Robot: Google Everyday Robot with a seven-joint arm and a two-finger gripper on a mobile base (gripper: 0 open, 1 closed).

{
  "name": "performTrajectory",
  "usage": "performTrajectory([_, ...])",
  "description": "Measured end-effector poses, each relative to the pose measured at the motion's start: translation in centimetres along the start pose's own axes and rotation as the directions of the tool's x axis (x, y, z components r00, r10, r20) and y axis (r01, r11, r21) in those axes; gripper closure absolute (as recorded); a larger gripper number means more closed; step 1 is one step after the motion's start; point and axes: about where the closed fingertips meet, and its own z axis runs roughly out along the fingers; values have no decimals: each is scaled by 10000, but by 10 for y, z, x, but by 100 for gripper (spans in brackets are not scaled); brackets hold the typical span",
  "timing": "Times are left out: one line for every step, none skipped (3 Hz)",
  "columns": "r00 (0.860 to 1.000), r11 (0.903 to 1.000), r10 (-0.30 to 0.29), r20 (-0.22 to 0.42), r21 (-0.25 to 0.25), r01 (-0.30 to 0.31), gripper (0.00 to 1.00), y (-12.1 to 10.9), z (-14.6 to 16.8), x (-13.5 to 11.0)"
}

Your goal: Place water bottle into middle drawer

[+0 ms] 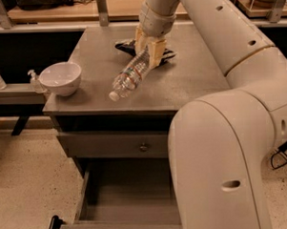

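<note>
Over cabinet top (194, 80), tool (148, 53) around raised base of water bottle (129, 77)

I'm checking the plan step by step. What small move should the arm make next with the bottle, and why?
Probably carry it forward, past the cabinet's front edge. The claw grips the water bottle by its base end, cap tilted down and forward, over the cabinet top. The middle drawer stands open lower down, in front.

Dim warm light, dark shadow beneath tabletop (199, 83), jaws clasping water bottle (131, 78) above it
</note>
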Motion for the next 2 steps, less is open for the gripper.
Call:
performTrajectory([9904, 9900, 1366, -192, -324, -1371, 100, 44, -44, 10])
performTrajectory([9708, 9724, 2273, -767, -367, -2305, 100, 72, -79, 10])
